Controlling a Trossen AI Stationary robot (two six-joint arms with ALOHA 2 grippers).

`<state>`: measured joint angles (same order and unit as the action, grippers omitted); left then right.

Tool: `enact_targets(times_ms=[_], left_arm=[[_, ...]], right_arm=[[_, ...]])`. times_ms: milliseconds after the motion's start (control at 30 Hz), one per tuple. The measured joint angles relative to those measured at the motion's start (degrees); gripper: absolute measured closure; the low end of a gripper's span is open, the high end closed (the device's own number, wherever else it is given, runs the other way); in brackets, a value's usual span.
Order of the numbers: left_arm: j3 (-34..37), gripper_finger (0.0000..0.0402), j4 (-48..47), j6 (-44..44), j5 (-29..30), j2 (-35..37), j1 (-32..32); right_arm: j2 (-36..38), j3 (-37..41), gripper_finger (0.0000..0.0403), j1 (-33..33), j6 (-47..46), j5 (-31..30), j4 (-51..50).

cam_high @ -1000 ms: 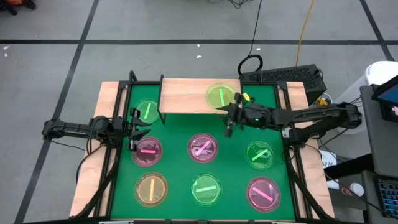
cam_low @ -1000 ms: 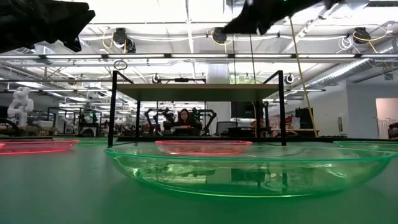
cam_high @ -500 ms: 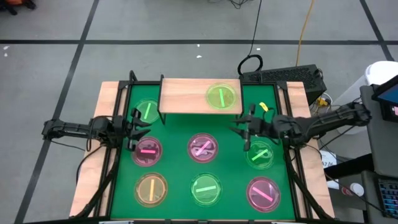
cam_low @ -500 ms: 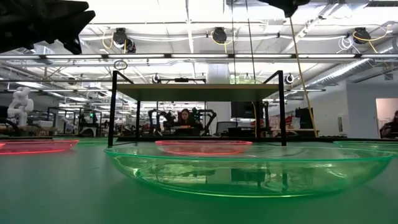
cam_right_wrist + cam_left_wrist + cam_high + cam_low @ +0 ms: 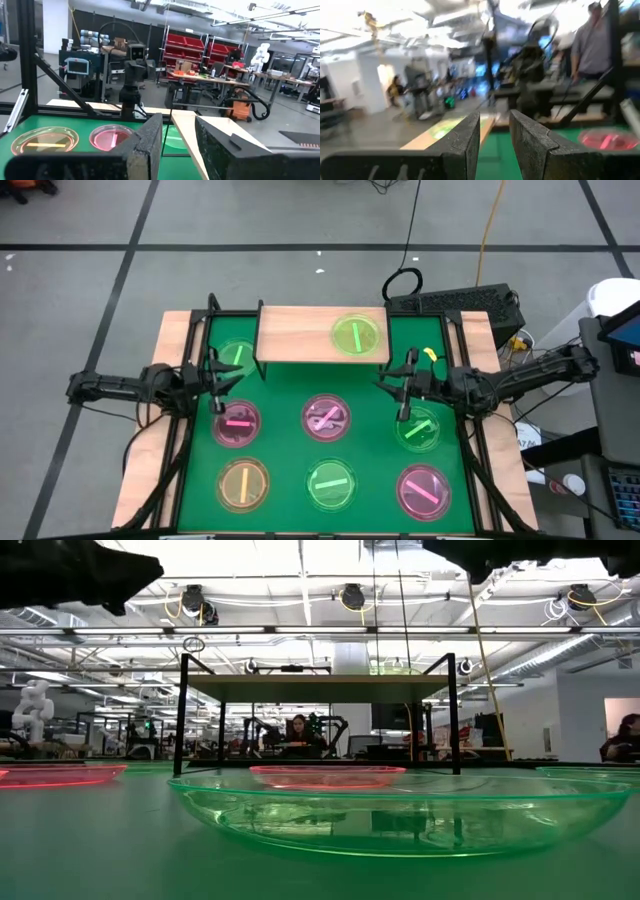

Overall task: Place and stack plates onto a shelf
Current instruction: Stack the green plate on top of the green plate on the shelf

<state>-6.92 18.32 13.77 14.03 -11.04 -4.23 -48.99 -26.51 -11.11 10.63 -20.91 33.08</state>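
Observation:
The shelf [image 5: 300, 335] is a light wooden board on black legs at the table's far middle. One green plate [image 5: 356, 336] lies on its right half. Another green plate [image 5: 236, 357] rests on the mat by the shelf's left end. Pink plates [image 5: 237, 421] [image 5: 327, 417] [image 5: 423, 490], green plates [image 5: 418, 428] [image 5: 332, 484] and a yellow-orange plate [image 5: 243, 483] lie flat on the mat. My left gripper [image 5: 214, 382] hovers open between the left green and pink plates. My right gripper [image 5: 402, 386] hovers open, off the shelf's near right corner and just beyond the right green plate.
A green mat [image 5: 375, 395] covers the table inside black frame rails [image 5: 190, 350]. A dark box [image 5: 455, 305] and cables sit beyond the far right corner. In the low view the nearest green plate [image 5: 400, 810] fills the foreground before the shelf [image 5: 320, 686]. People stand in the room behind.
My right gripper has drawn back from the green plate on the shelf, moving toward the table's right and near edges, and now stands over the mat, open. The plate has stayed on the shelf. My left gripper has risen slightly.

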Motion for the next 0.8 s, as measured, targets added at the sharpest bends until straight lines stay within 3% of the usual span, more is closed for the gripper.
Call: enact_targets(times_ms=[167,533,800], left_arm=[[-7.4,0.0289,-10.0,1.1,5.3,-6.3,0.0],[-18.3,0.0289,-23.7,-4.3,9.4,-19.7,0.0],[-20.2,0.0289,-32.3,-7.5,13.1,-22.7,0.0]], right_arm=[[0.2,1.4,0.0302,0.0,-0.8,0.0,0.2],[0.2,2.2,0.0302,0.0,-1.8,0.0,1.8],[0.2,2.2,0.0302,0.0,-1.8,0.0,1.8]])
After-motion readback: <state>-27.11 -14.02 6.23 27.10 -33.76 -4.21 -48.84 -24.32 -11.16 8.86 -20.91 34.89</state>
